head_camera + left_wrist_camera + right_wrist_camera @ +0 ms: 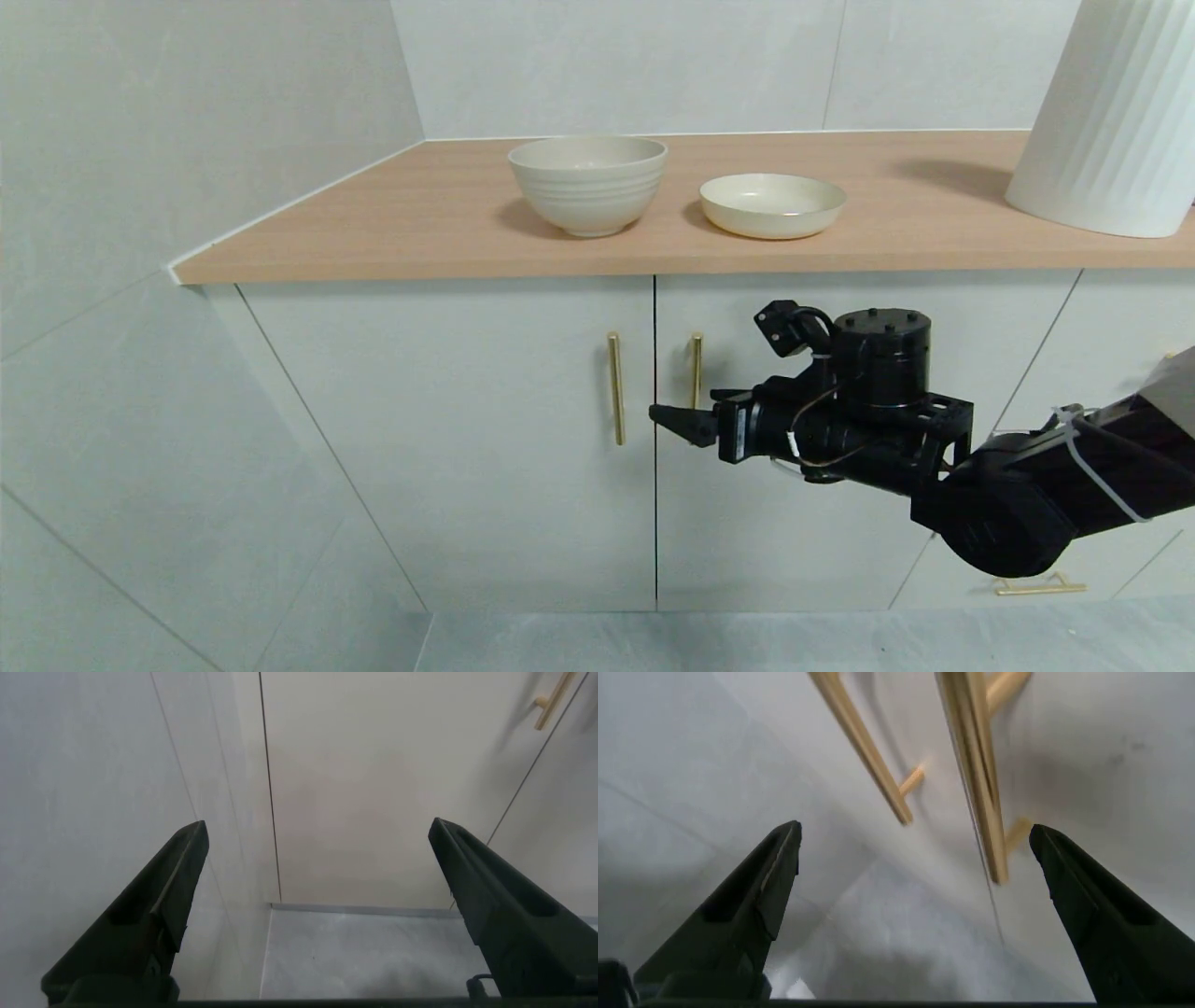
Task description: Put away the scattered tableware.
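1. The step in hand looks like opening the cupboard. The right gripper (674, 422) has its fingers (747, 905) spread wide, and the two brass handles (976, 775) lie just ahead, between them and not yet gripped.
2. The bowl (588, 184) and the shallow dish (772, 204) sit on the worktop (420, 224), above those fingers and well apart from them.
3. The left gripper (313, 905) is also wide and empty, facing a cupboard door (374, 784).
4. Next, I judge, the right fingers must settle round one handle only, close, then pull outward.
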Robot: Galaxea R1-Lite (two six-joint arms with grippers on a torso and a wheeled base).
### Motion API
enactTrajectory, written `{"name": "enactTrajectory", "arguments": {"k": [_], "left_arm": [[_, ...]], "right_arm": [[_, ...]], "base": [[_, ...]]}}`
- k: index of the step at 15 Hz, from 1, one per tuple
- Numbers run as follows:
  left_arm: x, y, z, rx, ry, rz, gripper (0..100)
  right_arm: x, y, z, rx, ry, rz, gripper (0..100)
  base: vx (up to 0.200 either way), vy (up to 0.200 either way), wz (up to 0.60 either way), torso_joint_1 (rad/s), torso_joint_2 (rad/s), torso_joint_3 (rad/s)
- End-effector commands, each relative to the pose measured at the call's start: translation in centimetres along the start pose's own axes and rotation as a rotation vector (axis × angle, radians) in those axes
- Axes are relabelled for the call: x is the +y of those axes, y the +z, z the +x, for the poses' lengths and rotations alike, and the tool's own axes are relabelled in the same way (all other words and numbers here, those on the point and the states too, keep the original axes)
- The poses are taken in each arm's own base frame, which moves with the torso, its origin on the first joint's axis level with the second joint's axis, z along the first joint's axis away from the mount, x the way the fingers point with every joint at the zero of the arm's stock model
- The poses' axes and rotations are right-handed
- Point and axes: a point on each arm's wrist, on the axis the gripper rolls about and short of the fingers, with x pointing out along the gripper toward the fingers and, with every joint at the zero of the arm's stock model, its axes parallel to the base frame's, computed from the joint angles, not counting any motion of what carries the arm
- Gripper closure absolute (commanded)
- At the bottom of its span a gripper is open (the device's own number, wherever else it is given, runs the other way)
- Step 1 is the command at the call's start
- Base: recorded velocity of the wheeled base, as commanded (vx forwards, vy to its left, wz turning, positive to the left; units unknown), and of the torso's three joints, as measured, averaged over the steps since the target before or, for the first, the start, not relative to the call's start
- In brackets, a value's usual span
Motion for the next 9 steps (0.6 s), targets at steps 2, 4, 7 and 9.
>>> {"name": "enactTrajectory", "arguments": {"k": [2,4,7,9], "left_arm": [[0.0,0.0,0.0,0.000,0.000,0.000,0],[0.0,0.0,0.0,0.000,0.000,0.000,0],[0.0,0.0,0.0,0.000,0.000,-0.002,0],[0.0,0.0,0.0,0.000,0.000,-0.002,0]], "right_arm": [[-0.4,-1.0,1.1,0.002,0.004,0.023,0],[-0.5,-1.2,1.4,0.005,0.003,0.025,0],[-0.3,-1.3,1.9,-0.032,0.025,0.063,0],[-0.1,-1.3,2.1,-0.061,0.040,0.067,0]], "base": [[0.000,0.000,0.00,0.000,0.00,0.000],[0.000,0.000,0.00,0.000,0.00,0.000],[0.000,0.000,0.00,0.000,0.00,0.000],[0.000,0.000,0.00,0.000,0.00,0.000]]}}
